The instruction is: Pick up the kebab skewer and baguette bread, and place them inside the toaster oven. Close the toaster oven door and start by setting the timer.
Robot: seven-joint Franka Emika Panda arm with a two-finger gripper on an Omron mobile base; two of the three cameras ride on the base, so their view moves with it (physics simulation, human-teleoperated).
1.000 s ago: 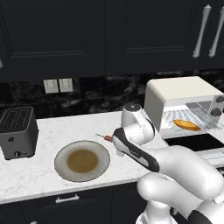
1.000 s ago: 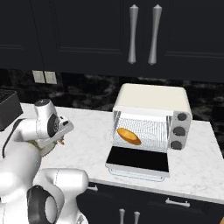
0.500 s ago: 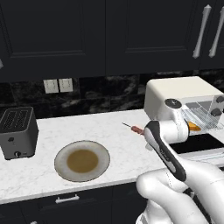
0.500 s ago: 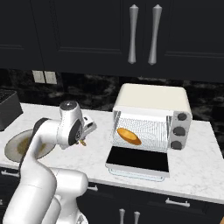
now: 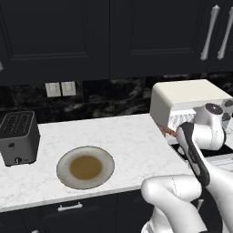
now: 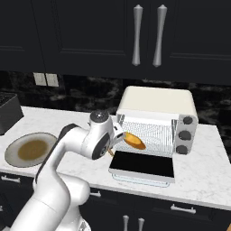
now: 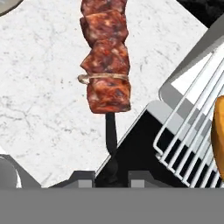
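Observation:
The kebab skewer (image 7: 106, 65), a stick threaded with reddish-brown meat chunks, sticks out from my gripper (image 7: 112, 175), which is shut on its thin dark stick. The skewer (image 5: 168, 131) hangs over the counter just off the front left corner of the cream-white toaster oven (image 6: 155, 103). The toaster oven door (image 6: 143, 165) lies folded down and open. Inside, the orange-golden baguette bread (image 6: 134, 140) rests on the wire rack (image 7: 192, 140). My gripper (image 6: 113, 146) is at the opening's left edge, beside the bread's near end.
A round plate (image 5: 85, 167) with a brown centre sits on the white marble counter left of the arm. The dark grey two-slot toaster (image 5: 17, 136) stands at the far left. Dark knobs (image 6: 184, 135) line the oven's right side. Black cabinets hang above.
The arm has swung right from beside the plate to the oven's front left corner, carrying the skewer along. The grip has not changed, and the bread has stayed on the rack.

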